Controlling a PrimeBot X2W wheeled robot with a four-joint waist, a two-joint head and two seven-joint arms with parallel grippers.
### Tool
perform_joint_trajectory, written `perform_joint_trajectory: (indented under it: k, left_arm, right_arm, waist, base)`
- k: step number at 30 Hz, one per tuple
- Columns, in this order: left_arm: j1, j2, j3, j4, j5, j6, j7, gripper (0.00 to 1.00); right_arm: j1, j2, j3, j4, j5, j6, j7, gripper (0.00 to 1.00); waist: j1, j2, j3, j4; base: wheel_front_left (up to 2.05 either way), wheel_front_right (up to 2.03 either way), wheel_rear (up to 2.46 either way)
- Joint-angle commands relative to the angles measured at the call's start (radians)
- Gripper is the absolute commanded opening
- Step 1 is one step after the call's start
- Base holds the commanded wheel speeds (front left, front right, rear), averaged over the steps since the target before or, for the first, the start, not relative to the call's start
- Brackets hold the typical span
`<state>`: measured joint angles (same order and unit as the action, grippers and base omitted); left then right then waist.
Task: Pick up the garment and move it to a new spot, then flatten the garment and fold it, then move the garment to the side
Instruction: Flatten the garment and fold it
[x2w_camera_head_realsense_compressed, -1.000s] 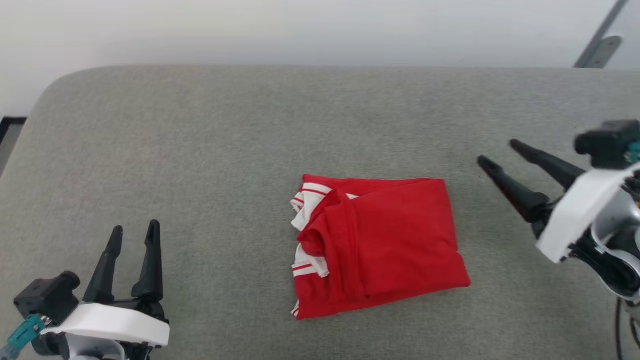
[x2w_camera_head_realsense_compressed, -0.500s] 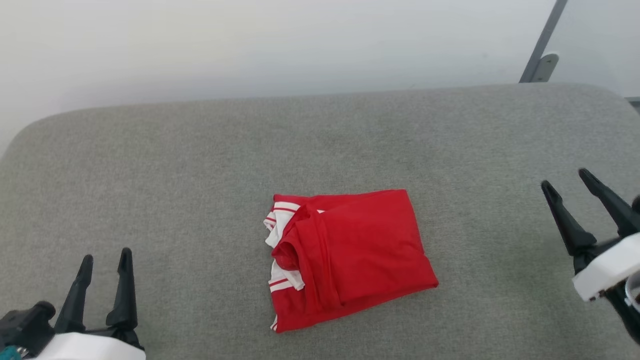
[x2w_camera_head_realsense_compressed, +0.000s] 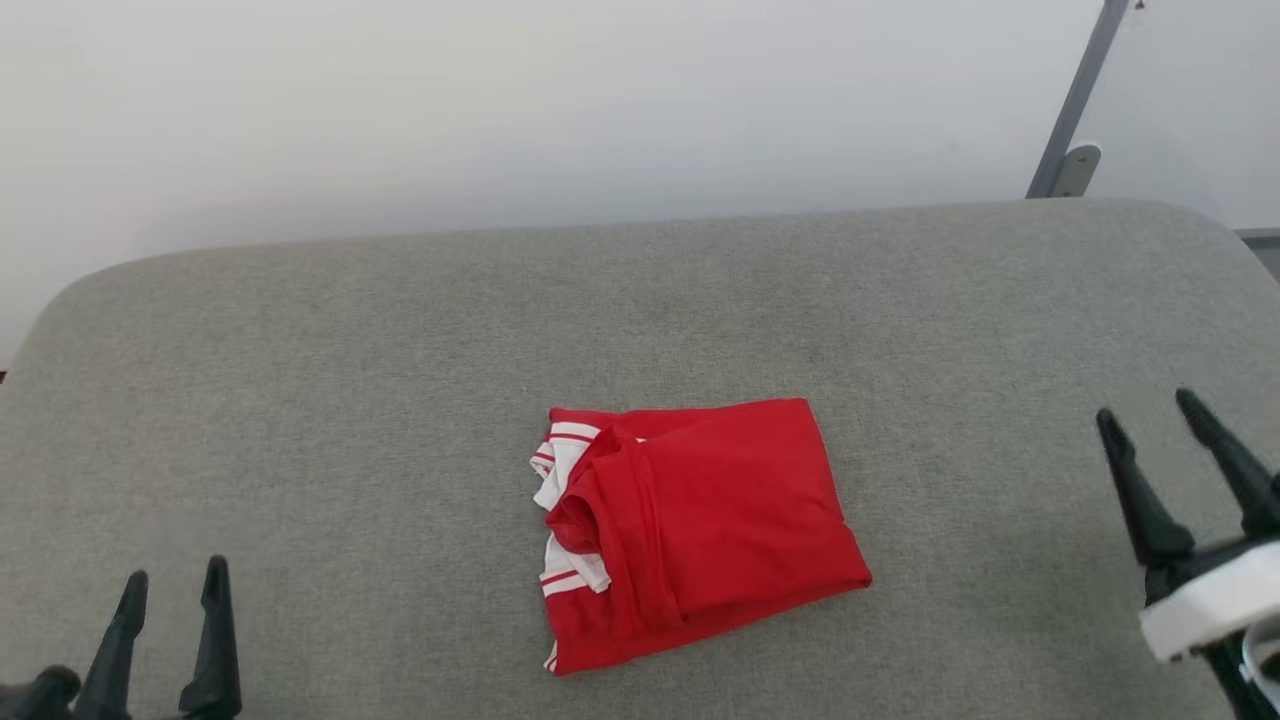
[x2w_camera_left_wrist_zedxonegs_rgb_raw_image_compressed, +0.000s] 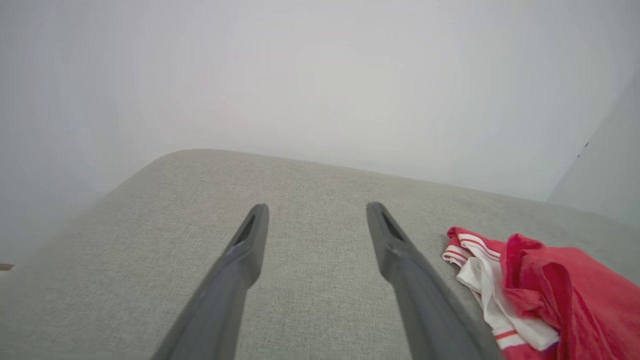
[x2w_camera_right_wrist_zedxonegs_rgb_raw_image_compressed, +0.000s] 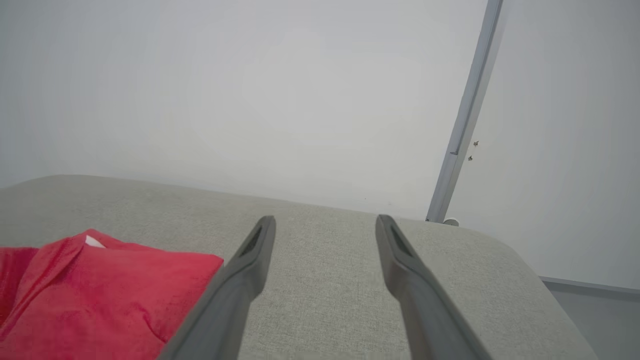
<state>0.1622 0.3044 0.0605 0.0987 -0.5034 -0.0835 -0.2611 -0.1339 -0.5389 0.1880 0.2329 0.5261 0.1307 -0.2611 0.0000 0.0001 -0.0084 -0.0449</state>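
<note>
We see folded red jersey (x2w_camera_head_realsense_compressed: 700, 530) mid-frame — left gripper (x2w_camera_head_realsense_compressed: 174, 570) lower left, right gripper (x2w_camera_head_realsense_compressed: 1144, 405) lower right, these 2 spread, empty.

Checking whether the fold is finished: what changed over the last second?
The right gripper drew back rightward from the red jersey T-shirt with white sleeves; the left gripper retreated slightly too. The head view also shifted. Both grippers stayed open and empty; the shirt stayed folded on the grey fabric cushion.

Left gripper (x2w_camera_head_realsense_compressed: 175, 570) and right gripper (x2w_camera_head_realsense_compressed: 1144, 405) gape, seemingly empty.
</note>
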Motion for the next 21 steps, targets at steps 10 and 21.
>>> perform_joint_trajectory:
  k: [10,21]
  left_arm:
    - [0.029,-0.068,0.066,0.022,0.060,-0.041,-0.005,1.00]
    - [0.032,-0.073,0.049,0.024,0.050,-0.046,-0.005,1.00]
  right_arm:
    - [0.124,0.088,-0.109,-0.074,-0.075,0.000,-0.004,1.00]
    - [0.199,0.149,-0.169,-0.083,-0.098,0.000,-0.004,1.00]
  waist:
    - [0.0000,-0.0001,-0.012,0.027]
    - [0.0000,-0.0001,-0.026,0.049]
  base:
    - [0.00,0.00,0.00]
    - [0.00,0.00,0.00]
